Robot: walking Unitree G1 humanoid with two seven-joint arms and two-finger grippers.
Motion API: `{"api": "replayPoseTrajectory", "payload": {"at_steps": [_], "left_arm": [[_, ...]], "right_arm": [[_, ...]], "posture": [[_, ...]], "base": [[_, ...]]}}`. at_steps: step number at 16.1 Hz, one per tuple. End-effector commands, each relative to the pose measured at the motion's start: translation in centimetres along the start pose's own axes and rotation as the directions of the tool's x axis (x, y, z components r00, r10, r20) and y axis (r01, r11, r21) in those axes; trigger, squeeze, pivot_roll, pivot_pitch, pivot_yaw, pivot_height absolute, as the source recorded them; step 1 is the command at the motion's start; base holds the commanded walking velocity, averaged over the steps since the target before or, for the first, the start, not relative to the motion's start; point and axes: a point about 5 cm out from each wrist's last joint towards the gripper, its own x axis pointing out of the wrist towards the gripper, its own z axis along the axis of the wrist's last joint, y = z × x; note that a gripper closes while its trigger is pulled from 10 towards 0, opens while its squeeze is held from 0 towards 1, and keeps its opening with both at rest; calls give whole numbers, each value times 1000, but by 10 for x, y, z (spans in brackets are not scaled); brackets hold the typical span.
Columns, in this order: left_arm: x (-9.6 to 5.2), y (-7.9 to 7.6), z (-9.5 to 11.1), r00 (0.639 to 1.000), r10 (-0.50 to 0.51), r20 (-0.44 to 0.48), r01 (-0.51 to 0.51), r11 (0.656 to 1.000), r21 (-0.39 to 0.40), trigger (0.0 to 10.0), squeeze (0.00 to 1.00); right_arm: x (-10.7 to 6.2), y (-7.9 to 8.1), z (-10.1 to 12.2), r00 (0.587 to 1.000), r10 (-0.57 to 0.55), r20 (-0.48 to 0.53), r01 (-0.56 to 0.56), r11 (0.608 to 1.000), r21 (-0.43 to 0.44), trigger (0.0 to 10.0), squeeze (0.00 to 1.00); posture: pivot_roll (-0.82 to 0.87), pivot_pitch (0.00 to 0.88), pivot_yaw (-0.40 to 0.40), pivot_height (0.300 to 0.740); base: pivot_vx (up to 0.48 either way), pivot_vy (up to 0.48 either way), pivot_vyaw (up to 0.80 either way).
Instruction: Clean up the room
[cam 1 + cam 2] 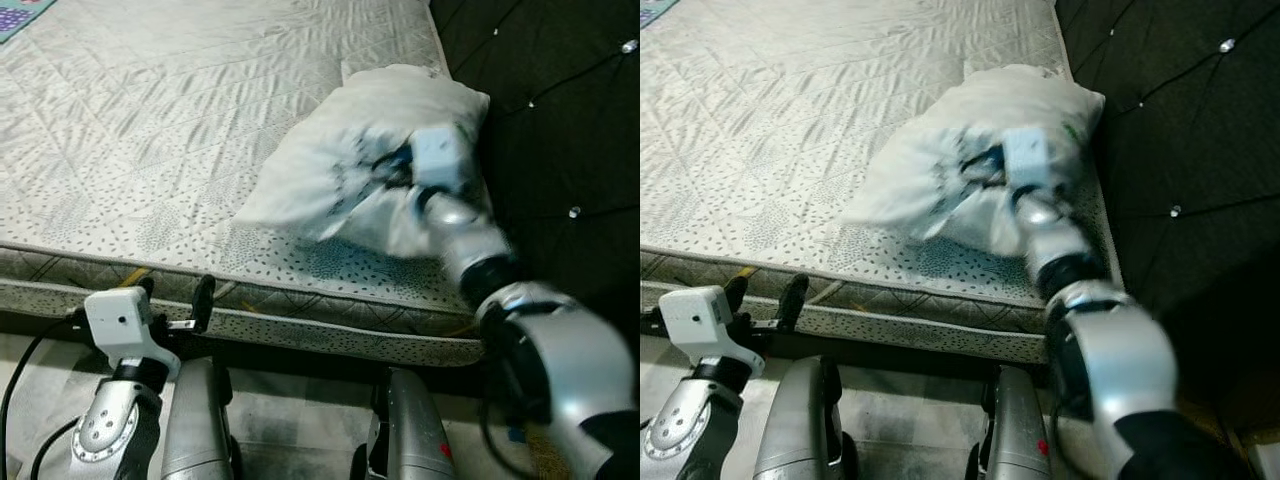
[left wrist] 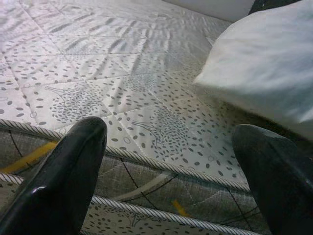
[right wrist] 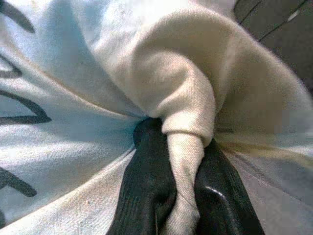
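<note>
The right gripper (image 3: 178, 196) pinched a fold of the white pillow (image 1: 330, 160), its fingertips buried in cloth on the mattress (image 1: 150, 130)'s right. The left gripper (image 1: 175, 298) hung open near the near edge.

White pillow (image 1: 340, 150) with dark printed markings on its case. Lies on the quilted mattress (image 1: 150, 120), near its right edge and close to the front edge, beside the dark tufted headboard (image 1: 560, 110). Crumpled, one end lifted and bunched. A fold of the case is pinched between the right gripper (image 3: 178, 196) fingers. Outline blurred in the head views.
</note>
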Motion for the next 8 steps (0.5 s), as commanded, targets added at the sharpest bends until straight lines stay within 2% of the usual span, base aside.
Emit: {"api": "replayPoseTrajectory", "payload": {"at_steps": [1,2,3,6,8], "left_arm": [[0,2,-2,1000,3,-11,-3,1000,6,10000,0],[1,2,-2,1000,2,-9,-2,1000,8,10000,0],[1,2,-2,1000,2,-8,-2,1000,9,10000,0],[1,3,-2,1000,5,-7,-5,1000,11,10000,0],[1,3,-2,1000,6,-8,-6,1000,12,10000,0]], "right_arm": [[1,-34,32,986,-123,111,123,992,5,0,0],[-1,-49,32,981,-157,110,158,987,-2,0,0],[-1,-50,32,981,-161,110,163,987,-3,0,0],[-8,-86,28,967,-234,100,238,971,-22,0,0],[-12,-99,23,962,-259,88,263,965,-26,0,0]], "posture": [[84,118,-90,532],[84,117,-90,532],[84,117,-90,532],[85,115,-86,532],[81,114,-82,532]], "base": [[0,0,0],[0,0,0],[0,0,0],[0,0,0],[0,0,0]]}}
